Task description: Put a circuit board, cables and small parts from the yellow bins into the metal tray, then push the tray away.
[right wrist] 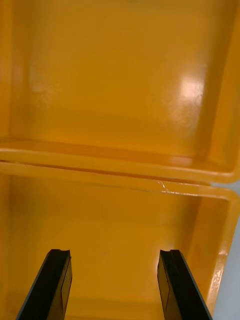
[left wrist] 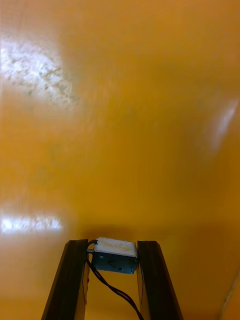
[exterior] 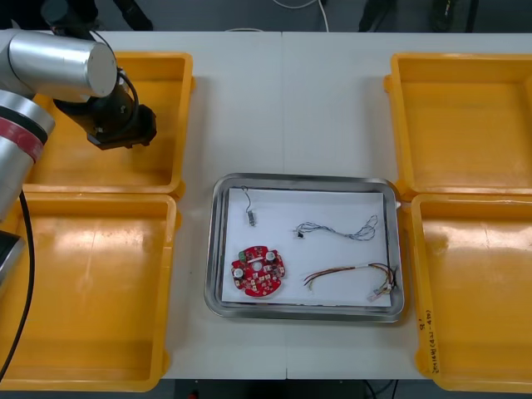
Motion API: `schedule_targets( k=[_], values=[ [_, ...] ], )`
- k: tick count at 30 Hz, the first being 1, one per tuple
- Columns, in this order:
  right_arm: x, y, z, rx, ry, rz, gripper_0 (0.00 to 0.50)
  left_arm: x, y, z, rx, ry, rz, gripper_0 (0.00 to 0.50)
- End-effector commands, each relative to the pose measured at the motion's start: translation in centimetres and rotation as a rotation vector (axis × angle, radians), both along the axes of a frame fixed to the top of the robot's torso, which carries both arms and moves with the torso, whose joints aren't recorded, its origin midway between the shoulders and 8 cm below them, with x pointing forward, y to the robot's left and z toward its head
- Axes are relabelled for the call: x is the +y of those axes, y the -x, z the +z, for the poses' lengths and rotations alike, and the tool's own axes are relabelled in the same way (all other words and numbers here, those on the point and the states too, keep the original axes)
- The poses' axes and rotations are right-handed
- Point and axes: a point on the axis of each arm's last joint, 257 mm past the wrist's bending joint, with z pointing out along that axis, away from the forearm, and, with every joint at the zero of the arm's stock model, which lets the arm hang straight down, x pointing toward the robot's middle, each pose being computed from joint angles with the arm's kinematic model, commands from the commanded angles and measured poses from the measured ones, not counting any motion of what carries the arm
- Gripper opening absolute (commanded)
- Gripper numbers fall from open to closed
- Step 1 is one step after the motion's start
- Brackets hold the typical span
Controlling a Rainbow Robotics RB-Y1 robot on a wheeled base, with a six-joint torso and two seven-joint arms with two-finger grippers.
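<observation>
My left gripper (exterior: 125, 129) hangs inside the far left yellow bin (exterior: 158, 170). In the left wrist view my left gripper (left wrist: 113, 244) is shut on a black cable (left wrist: 116, 255) by its small dark block with a white top, just above the orange bin floor (left wrist: 125, 125). The metal tray (exterior: 218, 249), white inside, holds a round red circuit board (exterior: 258, 272), a short black cable (exterior: 249, 213), a twisted blue and white cable (exterior: 337, 229) and a red and yellow cable (exterior: 353, 273). My right gripper (right wrist: 114, 252) is open over an orange bin (right wrist: 115, 235).
A near left yellow bin (exterior: 83, 291) and two right yellow bins (exterior: 461, 116) (exterior: 474, 291) flank the tray. In the right wrist view the rims (right wrist: 120, 167) of two orange bins meet beyond the fingers. Bare table (exterior: 283, 100) lies past the tray.
</observation>
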Motion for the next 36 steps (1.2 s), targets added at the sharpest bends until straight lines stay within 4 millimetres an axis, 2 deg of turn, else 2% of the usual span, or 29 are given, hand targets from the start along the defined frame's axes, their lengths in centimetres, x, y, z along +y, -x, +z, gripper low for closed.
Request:
schedule_targets(
  k=[1, 7, 14, 17, 20, 24, 29, 36],
  values=[
    [-1.8, 1.4, 1.0, -0.013, -0.064, -0.163, 0.5, -1.5, -1.0, 6.8, -0.083, -0.045, -0.148, 0.0],
    [-2.0, 1.8, 0.1, 0.011, -0.086, -0.205, 0.5, -1.6, 0.5, 8.6, -0.059, -0.047, -0.151, 0.0],
    [-1.9, 3.5, -4.0, 0.116, -0.101, -0.201, 0.5, -2.7, 2.6, 10.0, -0.037, -0.064, -0.165, 0.0],
    [-1.4, 3.6, -4.6, 0.135, -0.094, -0.184, 0.5, -3.3, 3.3, 10.2, -0.037, -0.053, -0.152, 0.0],
    [-0.9, 3.8, -5.7, 0.163, -0.077, -0.159, 0.5, -4.4, 4.3, 10.6, -0.035, -0.044, -0.147, 0.0],
    [-0.6, 3.1, -6.4, 0.148, -0.062, -0.138, 0.5, -6.1, 5.3, 10.8, -0.034, -0.028, -0.141, 0.0],
    [-0.4, 2.3, -7.0, 0.124, -0.043, -0.12, 0.5, -8.6, 6.7, 11.3, -0.031, 0.0, -0.136, 0.0],
    [-0.3, 1.6, -7.7, 0.1, -0.027, -0.114, 0.5, -11.0, 8.5, 11.3, -0.042, 0.033, -0.133, 0.0]
  ],
)
